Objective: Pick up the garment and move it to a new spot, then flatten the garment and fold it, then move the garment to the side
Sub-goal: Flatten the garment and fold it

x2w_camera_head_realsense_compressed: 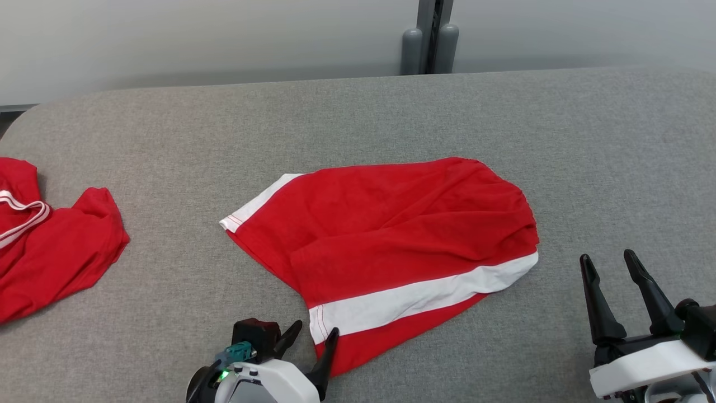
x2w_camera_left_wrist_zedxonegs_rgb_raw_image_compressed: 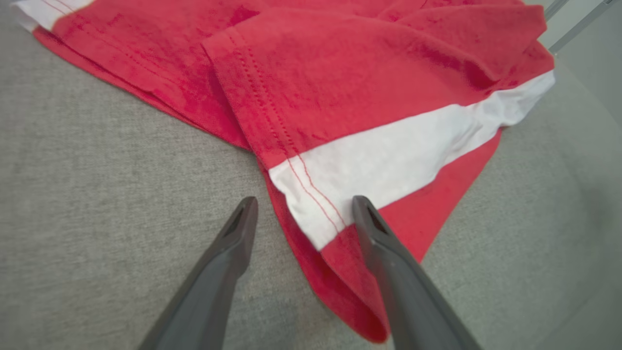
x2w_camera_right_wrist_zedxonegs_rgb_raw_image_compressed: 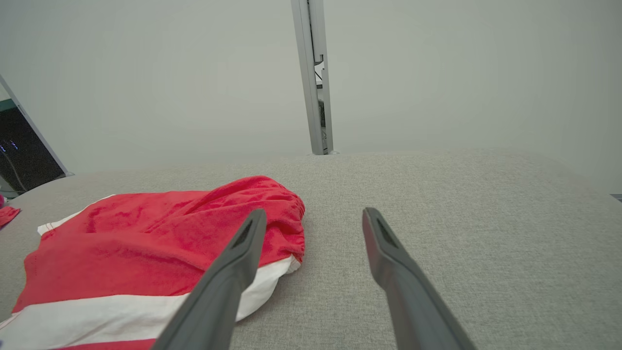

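On the grey padded bench (x2w_camera_head_realsense_compressed: 168, 129), your limp, light red cloth garment with a white stripe (x2w_camera_head_realsense_compressed: 391, 235) lies at centre. The left gripper (x2w_camera_head_realsense_compressed: 315, 328), jaws apart, straddles its 7 o'clock hem corner, probably the best place to pinch. The right gripper (x2w_camera_head_realsense_compressed: 607, 256) stands open at 4 o'clock.

Looks like a bare lab: grey fabric-topped table (x2w_camera_head_realsense_compressed: 503, 123), blank pale partition panels (x2w_camera_right_wrist_zedxonegs_rgb_raw_image_compressed: 146, 73).

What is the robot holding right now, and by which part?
Nothing. The left end effector stands open astride the red shorts' near corner, not closed on it; the right end effector is open beside them.
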